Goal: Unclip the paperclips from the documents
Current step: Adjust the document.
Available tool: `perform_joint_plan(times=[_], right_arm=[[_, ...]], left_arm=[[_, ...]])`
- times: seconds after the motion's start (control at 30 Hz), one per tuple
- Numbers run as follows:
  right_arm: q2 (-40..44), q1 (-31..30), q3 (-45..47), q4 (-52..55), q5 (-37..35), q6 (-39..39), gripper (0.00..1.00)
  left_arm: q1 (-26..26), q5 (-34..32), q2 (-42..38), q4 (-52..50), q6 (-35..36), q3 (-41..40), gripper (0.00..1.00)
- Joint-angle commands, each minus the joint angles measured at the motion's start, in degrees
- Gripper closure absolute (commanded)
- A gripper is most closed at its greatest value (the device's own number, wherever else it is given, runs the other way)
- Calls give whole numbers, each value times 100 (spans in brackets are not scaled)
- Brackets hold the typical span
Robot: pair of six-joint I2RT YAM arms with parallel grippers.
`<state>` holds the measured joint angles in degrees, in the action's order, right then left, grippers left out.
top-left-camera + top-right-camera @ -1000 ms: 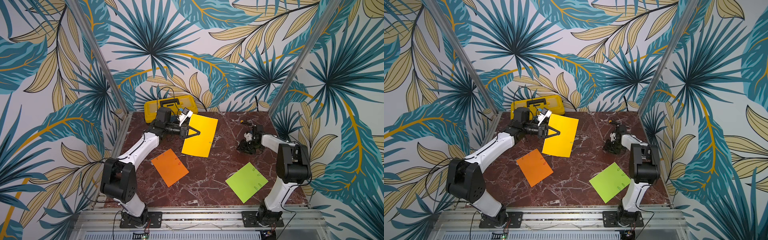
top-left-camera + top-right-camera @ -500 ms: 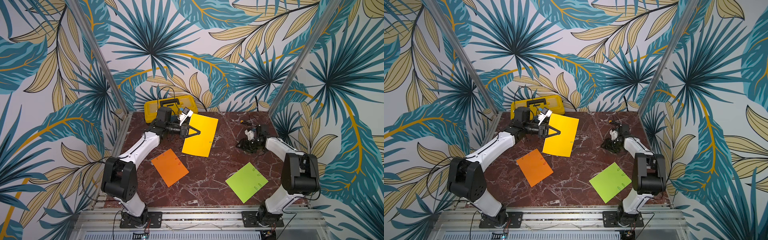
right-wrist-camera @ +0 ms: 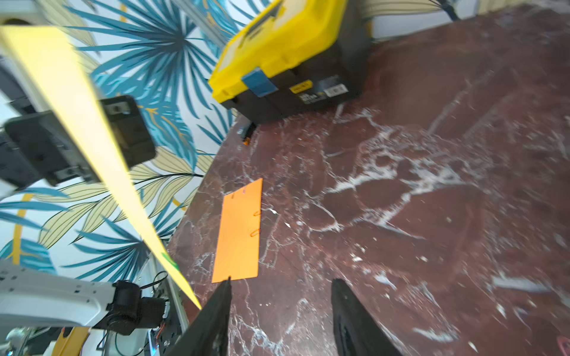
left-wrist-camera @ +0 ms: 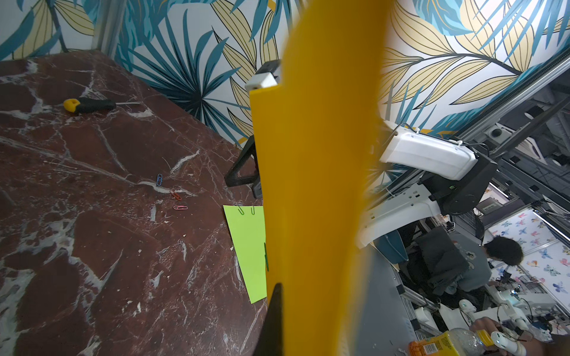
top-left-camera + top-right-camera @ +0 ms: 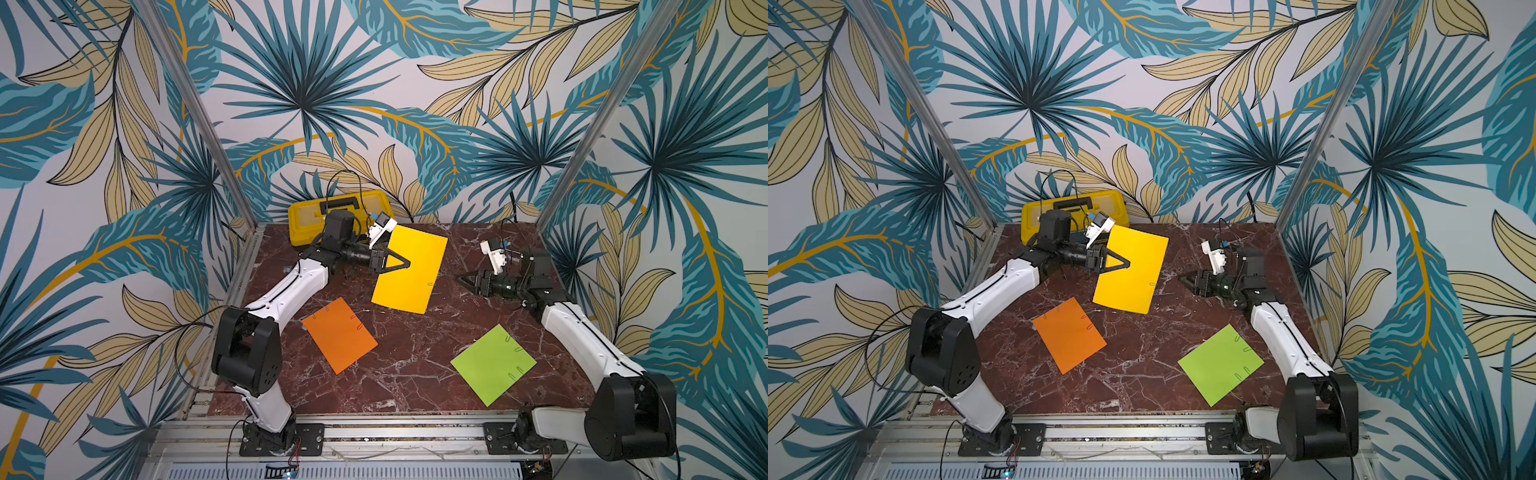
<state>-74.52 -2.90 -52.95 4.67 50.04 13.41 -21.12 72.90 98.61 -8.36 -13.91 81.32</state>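
Note:
My left gripper is shut on the yellow document, holding it tilted up off the table at the back. One paperclip sits on that sheet's right edge, and it shows green in the left wrist view. My right gripper hovers open and empty a little to the right of the sheet; its fingers stand apart over bare marble. The orange document and the lime green document lie flat, each with paperclips on its edges. Loose paperclips lie on the table.
A yellow-and-black toolbox stands against the back wall behind the left arm. A yellow-handled screwdriver lies near the far table edge. Metal corner posts flank the dark marble table.
My right gripper has swung left toward the yellow sheet and its jaws have spread wider. The left gripper has kept its hold on the yellow sheet while moving it slightly to the right.

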Motion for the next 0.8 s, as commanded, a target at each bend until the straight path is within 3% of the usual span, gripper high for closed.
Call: perform_joint_plan(times=[0.0,0.47,0.77], right_arm=[[49,-237,210,-1047,462,446,46],[-378,-803,434,-3062,781,1450,45],[-459,-897,534,-3658,1011,1900,61]], left_arm=[[-89,129,71,74,-6,234,100],[-182,224,-78,77,17,123,100],[-171,94,-79,89,47,79,100]])
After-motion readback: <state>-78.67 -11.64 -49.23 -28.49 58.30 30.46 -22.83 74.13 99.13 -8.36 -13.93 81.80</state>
